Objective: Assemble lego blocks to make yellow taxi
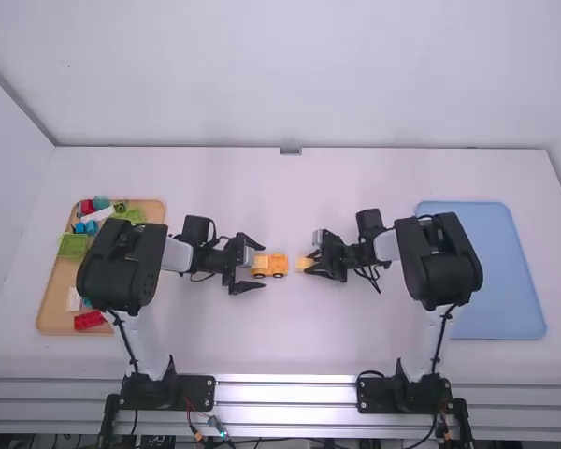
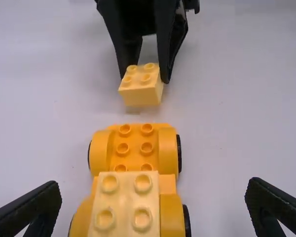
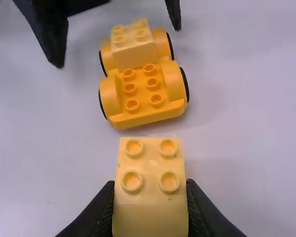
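The orange car base [image 1: 279,266] lies mid-table, wheels down, with a light yellow block on its end nearer my left gripper [image 1: 252,265]. In the left wrist view that mounted block [image 2: 124,202] sits between the widely parted fingers of my left gripper [image 2: 153,200], touching neither. My right gripper [image 1: 316,262] is shut on a second light yellow block [image 1: 304,264], a short gap from the base's bare end. In the right wrist view my right gripper [image 3: 150,197] pinches this block [image 3: 150,163] by its sides; bare studs show on the base [image 3: 143,91].
A wooden tray [image 1: 56,299] at the left holds several loose pieces: green [image 1: 73,245], red [image 1: 89,320] and blue ones. A blue tray [image 1: 505,271] lies at the right, partly under the right arm.
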Controlling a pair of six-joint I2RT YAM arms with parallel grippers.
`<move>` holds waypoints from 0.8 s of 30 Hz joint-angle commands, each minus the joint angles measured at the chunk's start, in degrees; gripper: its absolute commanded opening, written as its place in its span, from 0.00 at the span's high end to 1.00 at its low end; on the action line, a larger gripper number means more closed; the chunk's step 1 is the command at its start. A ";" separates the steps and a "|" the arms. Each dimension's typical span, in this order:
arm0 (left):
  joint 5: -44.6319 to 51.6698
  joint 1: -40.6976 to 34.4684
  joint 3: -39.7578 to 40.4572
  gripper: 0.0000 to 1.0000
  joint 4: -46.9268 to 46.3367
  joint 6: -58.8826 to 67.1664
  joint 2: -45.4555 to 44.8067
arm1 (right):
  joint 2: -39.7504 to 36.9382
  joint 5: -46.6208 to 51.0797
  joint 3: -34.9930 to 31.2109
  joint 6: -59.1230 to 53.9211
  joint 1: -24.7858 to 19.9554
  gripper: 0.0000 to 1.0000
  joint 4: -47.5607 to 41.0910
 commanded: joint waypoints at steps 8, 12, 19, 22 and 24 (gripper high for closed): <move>-4.63 -2.36 1.31 0.01 5.66 -6.16 4.44 | -6.29 -1.14 2.95 -5.38 5.31 0.99 -4.81; -4.42 -2.75 1.44 0.09 7.45 -6.23 6.47 | -6.29 0.81 2.80 -4.00 7.45 1.00 -2.91; -1.44 -2.38 2.71 0.34 7.76 -6.19 8.68 | -6.29 5.09 2.82 -0.68 10.51 1.00 0.52; -1.60 -2.40 2.71 0.41 7.52 -6.19 8.68 | -6.23 6.32 2.80 -0.68 11.41 1.00 1.14; -1.62 -2.40 2.73 0.44 7.50 -6.19 8.68 | -6.23 6.21 2.82 -0.68 11.56 1.00 1.33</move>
